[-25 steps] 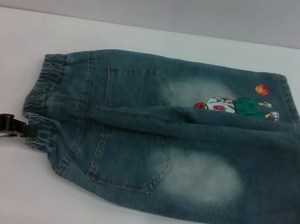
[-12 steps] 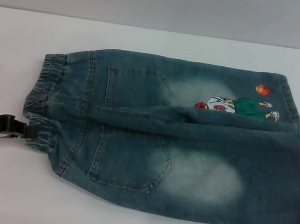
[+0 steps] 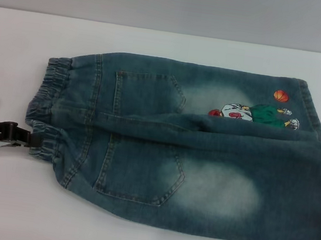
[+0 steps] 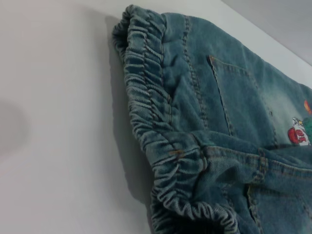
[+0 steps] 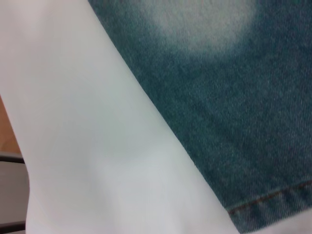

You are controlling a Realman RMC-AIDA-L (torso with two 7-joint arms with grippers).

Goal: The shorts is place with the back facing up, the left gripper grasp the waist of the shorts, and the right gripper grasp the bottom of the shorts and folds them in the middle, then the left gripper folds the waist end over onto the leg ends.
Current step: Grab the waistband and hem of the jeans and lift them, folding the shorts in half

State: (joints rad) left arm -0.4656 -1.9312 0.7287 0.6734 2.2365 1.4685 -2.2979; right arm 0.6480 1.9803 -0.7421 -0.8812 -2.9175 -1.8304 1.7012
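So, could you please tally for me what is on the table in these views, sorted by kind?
Shorts: 1, blue-green denim, laid flat with the back pockets up.
Grippers: 1 in view, the left gripper, at the gathered waistband on the robot's left.
Table: 1, white.
Total: 3. The right gripper does not show in any view.

Left gripper [image 3: 19, 136], dark brown-black, slim bar-shaped fingers [image 3: 21, 135], pale underside

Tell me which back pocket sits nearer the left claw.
The nearer-edge pocket, beside the large bleached patch. The left claw sits at the waistband on its side; the other pocket lies toward the cartoon print.
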